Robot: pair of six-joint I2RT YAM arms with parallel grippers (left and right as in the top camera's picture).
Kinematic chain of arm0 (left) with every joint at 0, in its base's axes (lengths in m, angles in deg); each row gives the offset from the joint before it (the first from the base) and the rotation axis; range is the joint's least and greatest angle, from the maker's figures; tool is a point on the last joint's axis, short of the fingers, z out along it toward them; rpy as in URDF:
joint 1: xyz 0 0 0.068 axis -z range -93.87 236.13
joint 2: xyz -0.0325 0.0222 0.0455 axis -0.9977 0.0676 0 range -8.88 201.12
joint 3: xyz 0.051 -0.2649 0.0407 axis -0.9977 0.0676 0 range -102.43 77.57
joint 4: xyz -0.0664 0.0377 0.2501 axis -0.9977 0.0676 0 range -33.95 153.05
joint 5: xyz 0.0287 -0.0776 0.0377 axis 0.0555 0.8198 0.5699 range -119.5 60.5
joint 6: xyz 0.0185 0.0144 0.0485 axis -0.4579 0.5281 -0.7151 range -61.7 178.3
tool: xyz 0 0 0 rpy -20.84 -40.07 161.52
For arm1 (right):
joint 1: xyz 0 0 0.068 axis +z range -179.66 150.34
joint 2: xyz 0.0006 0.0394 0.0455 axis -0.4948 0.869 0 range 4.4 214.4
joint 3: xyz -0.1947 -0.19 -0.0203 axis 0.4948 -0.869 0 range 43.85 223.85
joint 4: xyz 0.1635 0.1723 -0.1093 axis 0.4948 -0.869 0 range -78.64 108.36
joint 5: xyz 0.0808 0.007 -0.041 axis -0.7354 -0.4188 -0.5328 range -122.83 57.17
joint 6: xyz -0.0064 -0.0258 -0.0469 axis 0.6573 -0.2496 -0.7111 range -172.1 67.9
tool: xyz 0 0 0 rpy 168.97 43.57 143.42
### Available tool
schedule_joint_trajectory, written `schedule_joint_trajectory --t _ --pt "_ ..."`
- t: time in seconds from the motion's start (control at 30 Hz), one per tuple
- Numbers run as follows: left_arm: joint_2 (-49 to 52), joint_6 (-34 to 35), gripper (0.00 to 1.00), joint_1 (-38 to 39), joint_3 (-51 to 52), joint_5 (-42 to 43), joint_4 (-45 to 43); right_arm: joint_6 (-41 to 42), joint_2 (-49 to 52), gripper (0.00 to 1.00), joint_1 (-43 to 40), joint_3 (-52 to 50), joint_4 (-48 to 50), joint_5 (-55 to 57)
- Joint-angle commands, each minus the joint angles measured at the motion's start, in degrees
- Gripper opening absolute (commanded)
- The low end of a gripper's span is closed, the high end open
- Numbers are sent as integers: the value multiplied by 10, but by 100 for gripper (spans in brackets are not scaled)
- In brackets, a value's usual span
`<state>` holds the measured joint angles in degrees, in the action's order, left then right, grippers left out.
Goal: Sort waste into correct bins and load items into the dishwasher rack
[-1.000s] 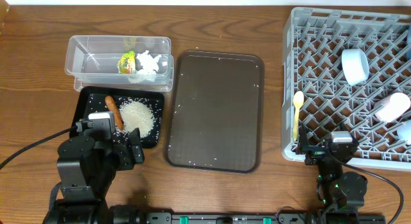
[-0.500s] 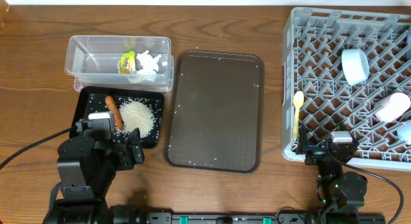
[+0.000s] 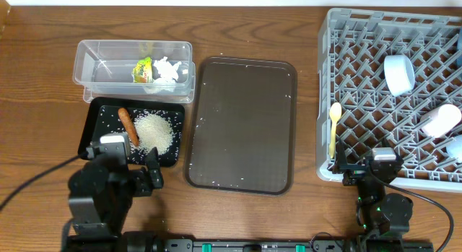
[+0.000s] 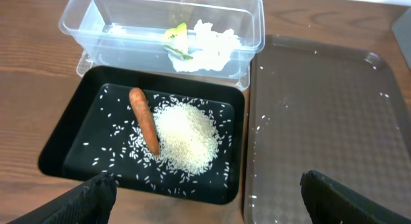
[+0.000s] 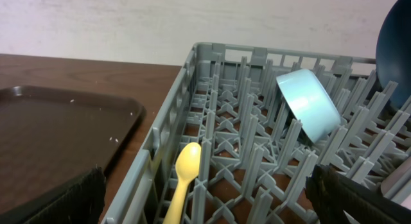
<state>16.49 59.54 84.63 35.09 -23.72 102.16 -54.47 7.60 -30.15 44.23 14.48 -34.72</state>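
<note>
Brown serving tray [image 3: 242,122], between black tray [image 3: 99,122] and grey rack [image 3: 393,17]

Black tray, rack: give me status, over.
Both open, empty: left gripper, right gripper. In black tray: rice, carrot stick; in clear tub: wrapper, tissue. In rack: spoon, light blue cup. Stray grains on brown serving tray.

My overhead camera is looking straight down on the whole worktop. My left wrist camera is facing the back edge from the front-left corner, close over the black tray [image 4: 83,131]. My right one is peering low across the rack [image 5: 173,108] from the front-right corner. Both are catching the brown serving tray [image 4: 321,121].
</note>
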Motion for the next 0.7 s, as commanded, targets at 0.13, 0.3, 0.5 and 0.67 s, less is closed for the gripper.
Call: schedule_joint_trajectory --t 0.13,0.3,0.5,0.67 --pt "-110 -6 94 -2 172 -5 -134 -9 -6 99 6 -1 -2 -5" --pt "-186 -6 94 -2 280 -5 -260 -9 -6 99 5 -1 -2 -5" --pt "-234 -16 94 -2 368 -8 -388 -9 -6 99 6 -1 -2 -5" --pt "-249 -35 94 -2 424 -9 -488 -9 -6 99 5 -1 -2 -5"
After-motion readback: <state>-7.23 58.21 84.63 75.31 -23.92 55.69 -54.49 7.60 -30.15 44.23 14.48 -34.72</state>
